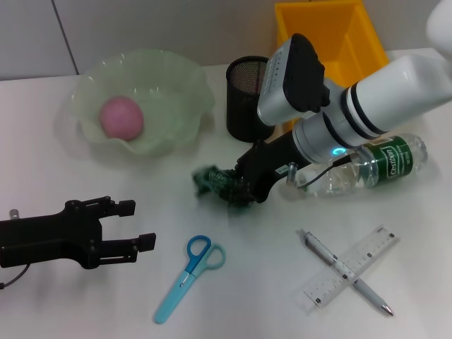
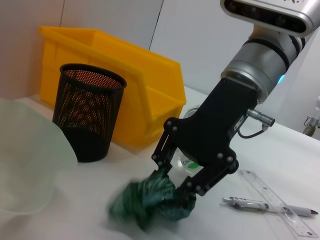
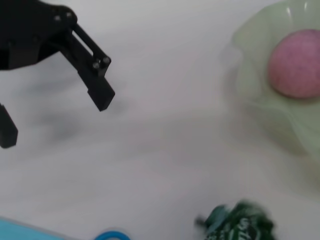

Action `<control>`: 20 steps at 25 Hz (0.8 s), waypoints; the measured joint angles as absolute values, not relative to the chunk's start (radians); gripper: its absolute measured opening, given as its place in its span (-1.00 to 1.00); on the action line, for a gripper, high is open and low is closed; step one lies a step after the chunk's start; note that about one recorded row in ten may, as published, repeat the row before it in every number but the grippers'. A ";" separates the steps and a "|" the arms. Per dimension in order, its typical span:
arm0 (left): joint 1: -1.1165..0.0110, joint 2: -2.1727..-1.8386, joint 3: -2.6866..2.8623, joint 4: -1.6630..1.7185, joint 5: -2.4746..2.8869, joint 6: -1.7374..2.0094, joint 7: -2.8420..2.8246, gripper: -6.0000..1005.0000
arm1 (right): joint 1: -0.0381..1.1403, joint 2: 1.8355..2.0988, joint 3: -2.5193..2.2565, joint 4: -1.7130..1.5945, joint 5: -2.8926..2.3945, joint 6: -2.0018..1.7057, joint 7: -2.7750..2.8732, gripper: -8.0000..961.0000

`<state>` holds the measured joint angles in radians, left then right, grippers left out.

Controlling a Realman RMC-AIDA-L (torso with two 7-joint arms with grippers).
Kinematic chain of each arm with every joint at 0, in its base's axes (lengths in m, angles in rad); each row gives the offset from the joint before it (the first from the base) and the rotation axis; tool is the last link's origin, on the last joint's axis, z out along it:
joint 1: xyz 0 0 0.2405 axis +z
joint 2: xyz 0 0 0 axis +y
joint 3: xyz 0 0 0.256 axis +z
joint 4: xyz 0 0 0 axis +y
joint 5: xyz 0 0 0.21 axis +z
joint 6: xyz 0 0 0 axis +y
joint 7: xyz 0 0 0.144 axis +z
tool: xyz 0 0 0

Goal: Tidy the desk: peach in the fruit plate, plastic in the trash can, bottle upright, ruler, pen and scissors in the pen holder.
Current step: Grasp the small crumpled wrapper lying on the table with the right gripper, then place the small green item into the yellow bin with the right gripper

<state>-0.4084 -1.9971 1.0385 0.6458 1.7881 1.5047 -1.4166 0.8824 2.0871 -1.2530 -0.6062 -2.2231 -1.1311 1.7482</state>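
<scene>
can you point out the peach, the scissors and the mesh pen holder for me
peach [image 1: 121, 117], head view, middle of its pink top.
scissors [image 1: 185, 277], head view, near the pivot where blue handles meet the blades.
mesh pen holder [image 2: 86, 112], left wrist view, middle of its black outer wall.

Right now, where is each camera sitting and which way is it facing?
Head: above the desk, looking down; both arms show, right tool on the green plastic.
Left wrist: low by the fruit plate, facing the right tool, pen holder and yellow bin.
Right wrist: looking down at the peach; left tool open.
Shared: the plastic.
</scene>
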 joint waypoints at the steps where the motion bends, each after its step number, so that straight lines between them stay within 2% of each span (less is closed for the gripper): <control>1: -0.408 -1.997 1.039 0.646 1.788 1.505 -1.417 0.63 | 0.880 2.086 -1.252 -0.608 -2.218 -1.132 1.747 -0.02; 5: -0.406 -1.997 1.038 0.646 1.788 1.505 -1.419 0.63 | 0.870 2.083 -1.251 -0.621 -2.211 -1.142 1.745 -0.37; 9: -0.406 -1.995 1.038 0.647 1.789 1.505 -1.420 0.63 | 0.863 2.081 -1.249 -0.635 -2.210 -1.165 1.745 -0.59; 13: -0.405 -1.993 1.039 0.647 1.790 1.505 -1.423 0.63 | 0.803 2.079 -1.152 -0.794 -2.210 -1.318 1.751 -0.82; 17: -0.405 -1.993 1.039 0.647 1.790 1.505 -1.424 0.63 | 0.761 2.076 -1.008 -0.907 -2.171 -1.447 1.750 -0.94; 20: -0.405 -1.993 1.039 0.647 1.790 1.505 -1.426 0.63 | 0.726 2.061 -0.873 -0.966 -2.080 -1.525 1.737 -0.97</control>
